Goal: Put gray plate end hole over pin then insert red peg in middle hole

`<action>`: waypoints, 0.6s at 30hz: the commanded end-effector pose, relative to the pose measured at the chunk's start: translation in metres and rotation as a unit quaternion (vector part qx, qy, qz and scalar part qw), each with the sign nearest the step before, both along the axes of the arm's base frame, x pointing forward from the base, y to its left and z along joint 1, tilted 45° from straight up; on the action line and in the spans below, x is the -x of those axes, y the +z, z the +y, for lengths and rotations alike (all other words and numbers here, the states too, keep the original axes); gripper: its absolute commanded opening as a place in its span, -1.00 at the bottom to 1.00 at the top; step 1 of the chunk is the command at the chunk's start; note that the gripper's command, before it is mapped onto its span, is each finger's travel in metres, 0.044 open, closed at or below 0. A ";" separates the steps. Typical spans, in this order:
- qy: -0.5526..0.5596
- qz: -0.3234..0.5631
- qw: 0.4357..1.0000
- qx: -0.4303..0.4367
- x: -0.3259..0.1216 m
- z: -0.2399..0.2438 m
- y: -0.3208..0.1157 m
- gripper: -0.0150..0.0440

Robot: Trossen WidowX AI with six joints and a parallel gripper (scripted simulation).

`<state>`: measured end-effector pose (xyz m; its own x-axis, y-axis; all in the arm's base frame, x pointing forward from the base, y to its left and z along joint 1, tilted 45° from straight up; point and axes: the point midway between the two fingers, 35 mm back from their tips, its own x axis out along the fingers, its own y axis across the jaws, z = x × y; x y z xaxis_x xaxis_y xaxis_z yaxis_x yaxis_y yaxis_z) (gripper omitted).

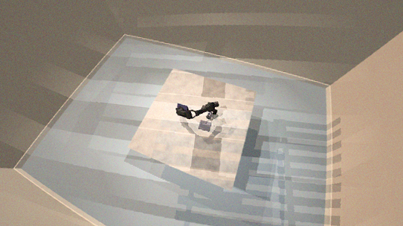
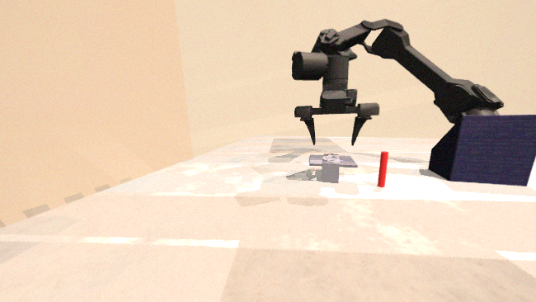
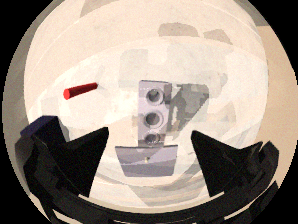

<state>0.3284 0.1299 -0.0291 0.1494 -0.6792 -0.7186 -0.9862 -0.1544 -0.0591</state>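
The gray plate (image 2: 330, 173) (image 3: 154, 106) is a block with three holes in a row. It stands beside the square gray base (image 1: 204, 127) (image 2: 350, 161) (image 3: 162, 168), not over its pin. The base lies flat, with a small pin (image 3: 146, 160) near its middle. The red peg (image 2: 383, 169) (image 3: 81, 90) stands upright apart from both. My gripper (image 2: 333, 144) (image 3: 150, 133) is open and empty, pointing down above the plate and base, its fingertips clear of them. The plate's holes look empty in the wrist view.
The dark blue block (image 1: 182, 106) (image 2: 491, 150) (image 3: 42, 126) under the arm's foot stands beyond the peg, to the right in the exterior view. The arm reaches over from it. Shadows fall across the pale table top (image 1: 164, 144) (image 2: 165, 223).
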 end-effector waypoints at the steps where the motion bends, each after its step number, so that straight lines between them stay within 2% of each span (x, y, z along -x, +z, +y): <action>1: 0.006 -0.002 1.000 0.000 -0.003 -0.002 -0.004 1.00; 18: 0.007 -0.002 1.000 0.000 -0.008 -0.020 -0.024 1.00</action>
<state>0.3364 0.1167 -0.0476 0.1692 -0.6707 -0.7222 -0.9829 -0.1687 -0.0737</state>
